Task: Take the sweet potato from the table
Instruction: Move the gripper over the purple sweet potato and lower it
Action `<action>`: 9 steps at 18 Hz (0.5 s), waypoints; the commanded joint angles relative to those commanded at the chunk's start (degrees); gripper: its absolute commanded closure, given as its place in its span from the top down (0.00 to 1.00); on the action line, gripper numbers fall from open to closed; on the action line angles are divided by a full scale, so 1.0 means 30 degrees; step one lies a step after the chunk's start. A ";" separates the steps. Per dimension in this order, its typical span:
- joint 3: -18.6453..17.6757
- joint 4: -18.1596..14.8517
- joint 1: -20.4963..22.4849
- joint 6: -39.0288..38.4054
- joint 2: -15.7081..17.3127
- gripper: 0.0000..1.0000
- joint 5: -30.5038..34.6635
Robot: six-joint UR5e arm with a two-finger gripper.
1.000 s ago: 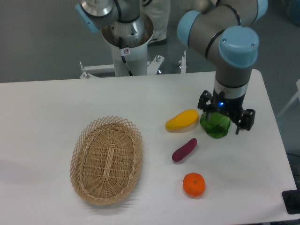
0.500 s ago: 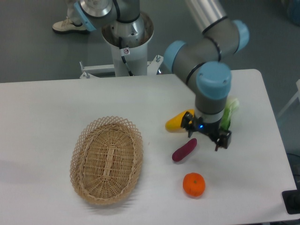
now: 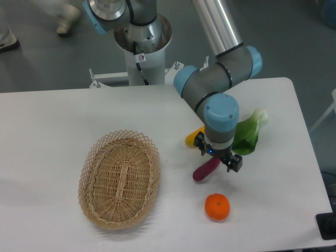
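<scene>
The sweet potato [image 3: 203,170] is a small dark reddish-purple tuber lying on the white table [image 3: 52,126], right of centre. My gripper [image 3: 216,157] hangs straight above its upper right end, and the wrist hides that end. The gripper's fingers are in view below the wrist, spread wide open. The potato still rests on the table.
A yellow-orange oblong fruit [image 3: 193,138] lies just behind the potato, partly hidden by the arm. A green leafy vegetable [image 3: 248,135] lies to the right. A round orange [image 3: 217,206] sits in front. A wicker basket [image 3: 119,179] stands to the left.
The arm has swung left and forward, from over the green vegetable to directly above the sweet potato. The vegetable now shows mostly. The potato has not moved.
</scene>
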 joint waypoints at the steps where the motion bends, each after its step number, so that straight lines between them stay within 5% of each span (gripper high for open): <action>1: -0.0030 0.0091 0.0000 0.0000 -0.0058 1.00 0.0000; 8: -0.0675 0.0326 -0.0059 -0.0117 -0.0117 1.00 0.0000; 9: -0.0617 0.0355 -0.0059 -0.0146 -0.0117 0.87 0.0029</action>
